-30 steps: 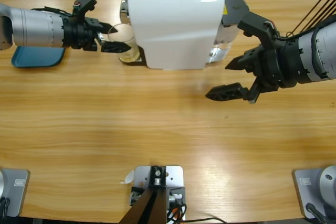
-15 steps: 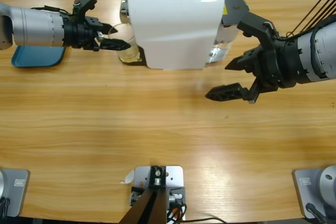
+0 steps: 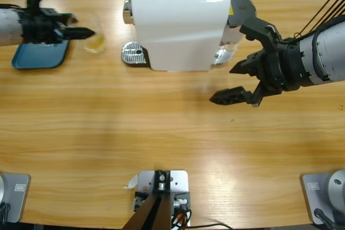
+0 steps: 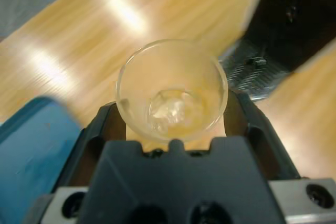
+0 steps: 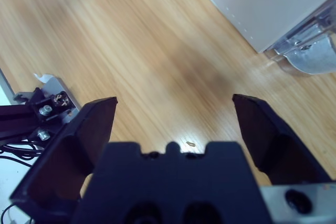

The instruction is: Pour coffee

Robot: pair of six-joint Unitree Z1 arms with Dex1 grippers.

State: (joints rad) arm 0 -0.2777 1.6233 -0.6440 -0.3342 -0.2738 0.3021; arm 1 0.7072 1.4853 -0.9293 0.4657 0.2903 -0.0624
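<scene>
Small clear glass tumbler [image 3: 95, 41] with shallow yellowish-brown coffee [image 4: 176, 115] now clamped in left gripper [image 3: 82, 34] jaws, withdrawn from white coffee machine [image 3: 178, 25] drip grate [image 3: 132, 54], hanging beside blue tray [image 3: 40, 57]. Filling done, move to tray under way. Right gripper [image 3: 237, 82] jaws agape, empty above wooden worktop [image 3: 161, 127].

My overhead camera looks down at a slant on the table [image 3: 161, 133]; each wrist camera looks closely along its own jaws, sharing with it the coffee machine [image 3: 178, 25], here at the left wrist view's corner [image 4: 283, 30]

Coffee [image 4: 181, 116], thin yellowish layer in clear tumbler [image 4: 171, 88], upright; betw left gripper [image 4: 173, 124] jaws
</scene>
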